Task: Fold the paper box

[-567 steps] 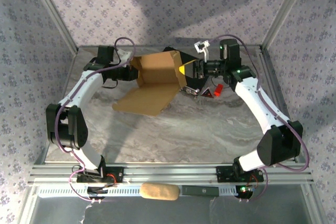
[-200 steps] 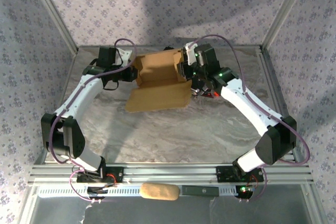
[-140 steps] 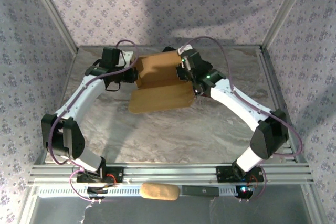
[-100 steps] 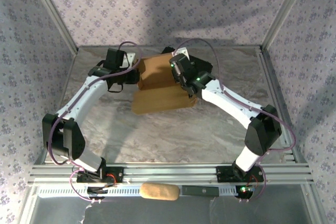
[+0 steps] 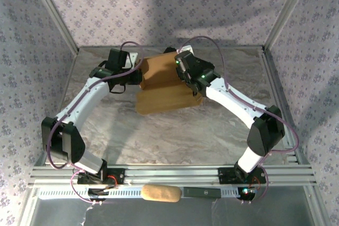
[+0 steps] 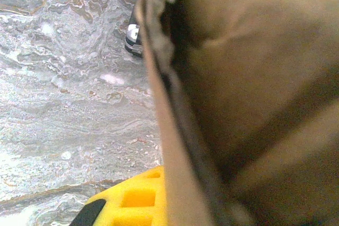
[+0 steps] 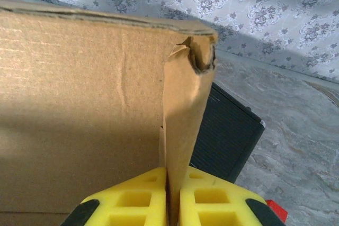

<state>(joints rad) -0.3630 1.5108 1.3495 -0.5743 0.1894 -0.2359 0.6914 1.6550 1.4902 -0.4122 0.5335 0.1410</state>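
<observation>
Paper box edge seemingly in right claw

Lab robot cell: alu frame, floral cloth walls, marble-look tabletop.

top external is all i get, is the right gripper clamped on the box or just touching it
Observer: Clamped. On the right wrist camera the right gripper has both yellow pads shut on a flap of the box, seen edge-on.
Operator: flap in good shape
Observer: Its top corner is crumpled and curled over.
Operator: and the left side
Observer: The left gripper has one yellow pad against the box wall; its other pad is hidden behind the cardboard.
</observation>
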